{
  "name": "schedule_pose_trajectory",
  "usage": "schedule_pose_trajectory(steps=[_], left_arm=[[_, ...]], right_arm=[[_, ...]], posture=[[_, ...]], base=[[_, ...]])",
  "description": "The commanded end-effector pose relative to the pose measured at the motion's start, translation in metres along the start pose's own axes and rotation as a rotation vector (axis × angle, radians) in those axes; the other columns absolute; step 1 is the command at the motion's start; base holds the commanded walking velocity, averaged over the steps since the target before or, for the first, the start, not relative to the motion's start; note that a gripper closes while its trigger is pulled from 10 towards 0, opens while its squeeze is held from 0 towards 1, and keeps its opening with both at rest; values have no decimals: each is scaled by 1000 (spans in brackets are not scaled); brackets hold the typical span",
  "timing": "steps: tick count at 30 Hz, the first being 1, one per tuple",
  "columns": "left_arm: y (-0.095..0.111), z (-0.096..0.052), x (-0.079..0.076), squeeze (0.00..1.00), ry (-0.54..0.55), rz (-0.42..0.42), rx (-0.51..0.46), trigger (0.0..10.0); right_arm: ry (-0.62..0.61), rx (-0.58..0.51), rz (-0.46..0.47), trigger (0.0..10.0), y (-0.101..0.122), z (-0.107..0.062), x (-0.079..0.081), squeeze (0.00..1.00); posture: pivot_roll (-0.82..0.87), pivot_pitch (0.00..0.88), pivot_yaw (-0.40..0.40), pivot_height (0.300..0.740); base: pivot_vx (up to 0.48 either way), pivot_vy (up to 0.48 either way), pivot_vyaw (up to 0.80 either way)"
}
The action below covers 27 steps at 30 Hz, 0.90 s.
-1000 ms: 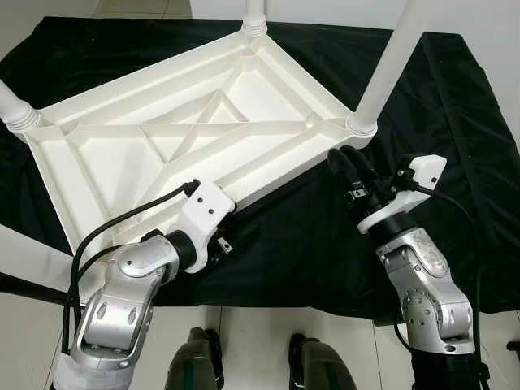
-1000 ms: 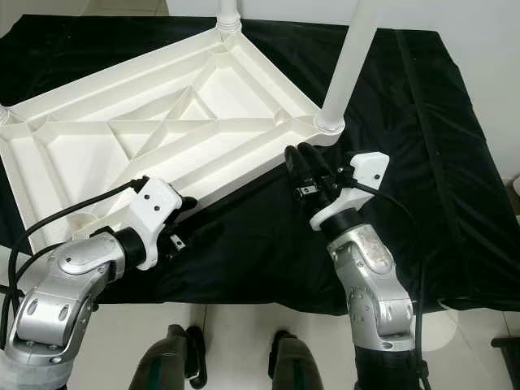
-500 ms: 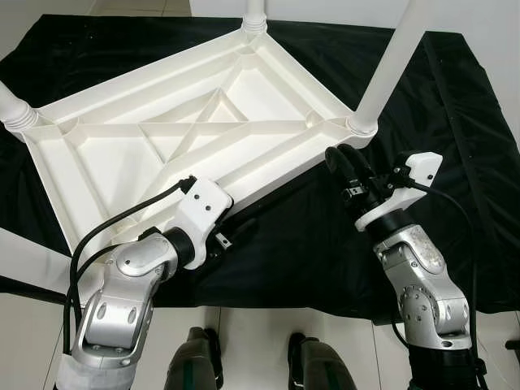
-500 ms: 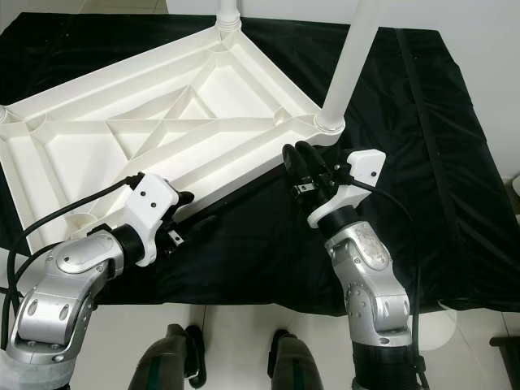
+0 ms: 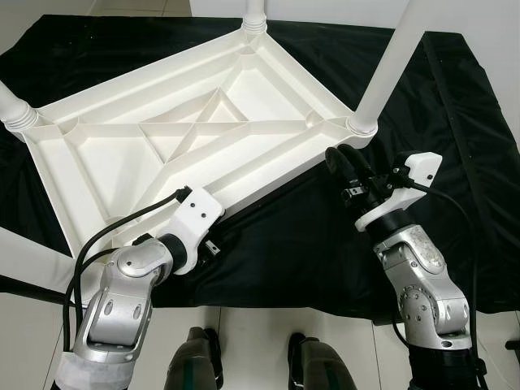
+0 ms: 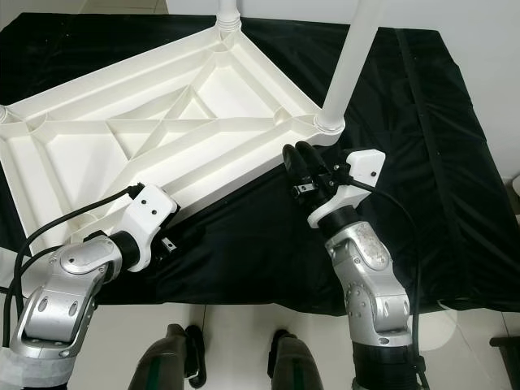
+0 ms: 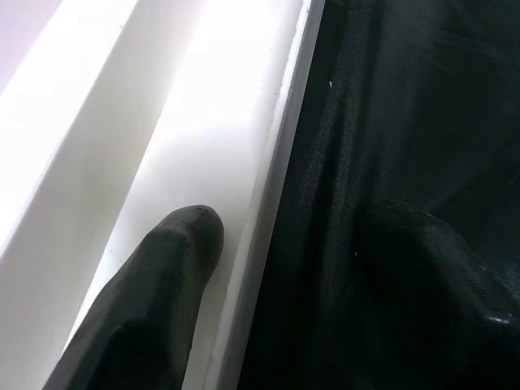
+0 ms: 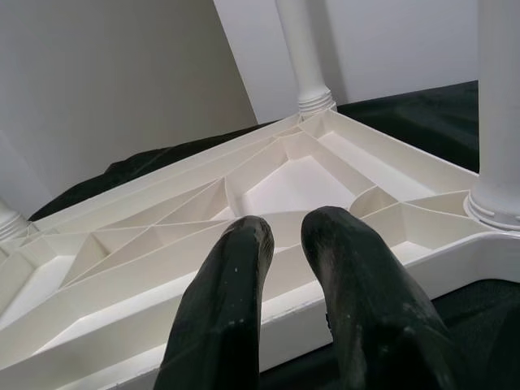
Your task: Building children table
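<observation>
L gripper (image 7: 276,268) | pulled back along tabletop (image 5: 162,138) near edge | wrist lower

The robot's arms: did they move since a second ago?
The left arm drew back toward the robot: its gripper slid lower along the table top's near rim, where one finger lies on the white edge, the other over the black cloth. The right gripper stayed by the corner under the leg, fingers nearly together. The upside-down table top and legs did not move.
</observation>
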<state>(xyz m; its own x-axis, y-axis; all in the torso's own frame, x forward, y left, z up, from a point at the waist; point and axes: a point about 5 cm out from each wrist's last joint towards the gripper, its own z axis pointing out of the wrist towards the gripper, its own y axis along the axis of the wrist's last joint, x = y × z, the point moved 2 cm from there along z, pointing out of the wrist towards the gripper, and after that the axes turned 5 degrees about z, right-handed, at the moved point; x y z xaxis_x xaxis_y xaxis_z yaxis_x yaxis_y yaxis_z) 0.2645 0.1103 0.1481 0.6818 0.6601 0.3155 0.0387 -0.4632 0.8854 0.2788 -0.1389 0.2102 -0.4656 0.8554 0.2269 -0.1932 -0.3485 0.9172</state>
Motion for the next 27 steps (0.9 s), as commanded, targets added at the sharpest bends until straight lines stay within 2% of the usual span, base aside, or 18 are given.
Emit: schedule_pose_trajectory(steps=[1,3,4,5,6,7,11,17,22,23,27], left_arm=[[-8,-1,15,0,221,-16,47,10000],[-7,-1,16,0,222,-18,44,10000],[-6,0,16,0,228,-14,41,8824],[-6,0,15,0,228,-24,36,2627],[-6,2,14,0,233,-27,39,0],[-6,2,14,0,233,-27,39,0],[4,20,8,0,279,-70,21,0],[11,34,0,0,283,-105,19,0],[17,43,-4,0,286,-118,11,0],[27,54,-6,0,290,-117,3,0],[34,61,-8,0,301,-118,-2,0]], right_arm=[[-3,-12,0,10000,2,0,0,0],[-3,-13,-1,10000,1,0,0,0],[-4,-14,-2,10000,1,0,0,0],[-4,-15,-1,10000,2,0,0,0],[-4,-16,-1,10000,2,1,0,0],[-4,-16,-1,10000,2,1,0,0],[-5,-21,1,10000,2,2,1,0],[-3,-25,3,10000,3,3,2,0],[-5,-27,2,10000,3,4,2,0],[-6,-31,2,10000,4,4,2,0],[-9,-33,4,10000,4,4,2,0]], posture=[[-41,207,31,740],[-40,207,31,740],[-40,207,31,740],[-39,208,32,740],[-39,208,32,740],[-39,208,32,740],[-41,210,31,740],[-42,213,33,740],[-44,213,33,740],[-42,219,39,740],[-41,221,40,740]], base=[[0,0,0],[0,0,0],[0,0,0],[0,0,0],[0,0,0],[0,0,0],[0,0,0],[0,0,0],[0,0,0],[0,0,0],[0,0,0]])
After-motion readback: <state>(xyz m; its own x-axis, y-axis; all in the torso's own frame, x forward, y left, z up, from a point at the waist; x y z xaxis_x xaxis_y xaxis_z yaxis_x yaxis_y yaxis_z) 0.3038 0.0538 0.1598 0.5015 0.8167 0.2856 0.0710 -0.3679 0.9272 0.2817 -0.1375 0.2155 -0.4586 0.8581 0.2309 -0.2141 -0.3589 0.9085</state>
